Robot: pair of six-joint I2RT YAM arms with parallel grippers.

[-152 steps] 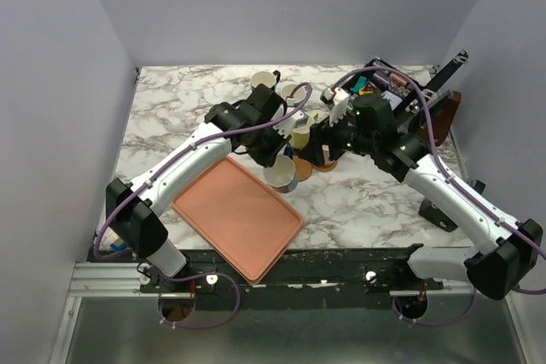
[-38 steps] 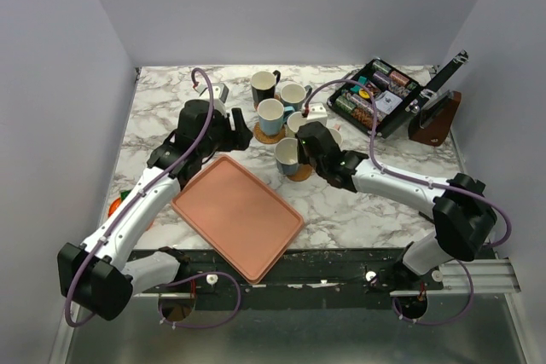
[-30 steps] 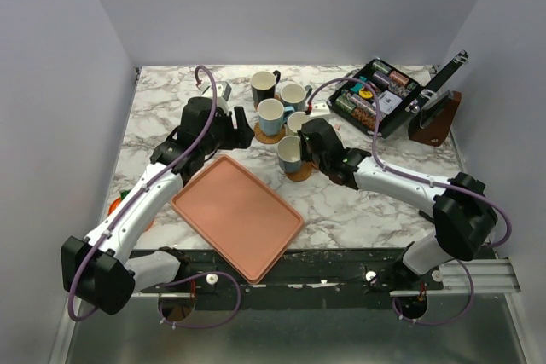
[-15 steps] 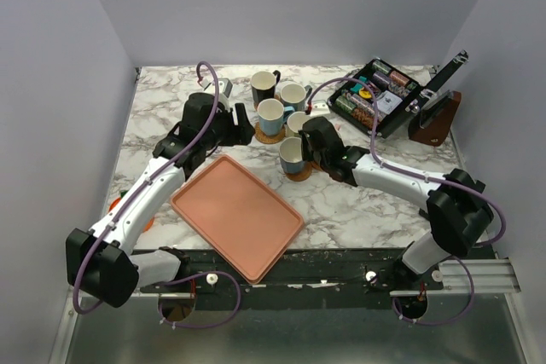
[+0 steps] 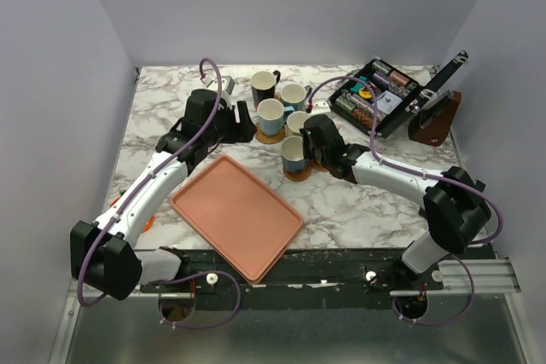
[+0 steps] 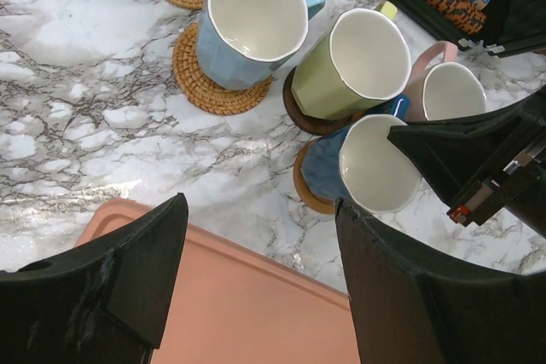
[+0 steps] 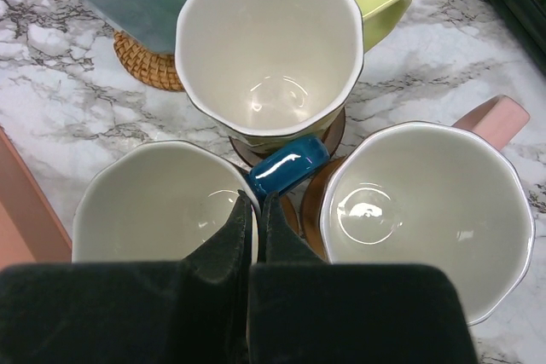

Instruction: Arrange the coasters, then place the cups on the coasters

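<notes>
Several cups stand clustered on coasters at mid-table. My right gripper (image 7: 256, 204) (image 5: 309, 151) is shut on the rim of the blue cup (image 7: 158, 206) (image 5: 291, 153), next to its handle, one finger inside and one outside. That cup sits over a tan coaster (image 6: 305, 189). The yellowish cup (image 7: 269, 49) on a dark brown coaster (image 7: 334, 138) and the pink cup (image 7: 426, 210) are right beside it. The light blue cup (image 6: 252, 14) stands on a woven coaster (image 6: 205, 78). My left gripper (image 6: 260, 236) (image 5: 242, 117) hangs open and empty, left of the cups.
The salmon-pink tray (image 5: 235, 215) lies at the near left, its far edge under my left gripper. The black cup (image 5: 264, 87) and the grey-green cup (image 5: 293, 94) stand at the back of the cluster. An open black case (image 5: 380, 95) of small items sits at the back right.
My left gripper has moved left, away from the cups, and opened. My right gripper has come down and shut on the blue cup's rim.
</notes>
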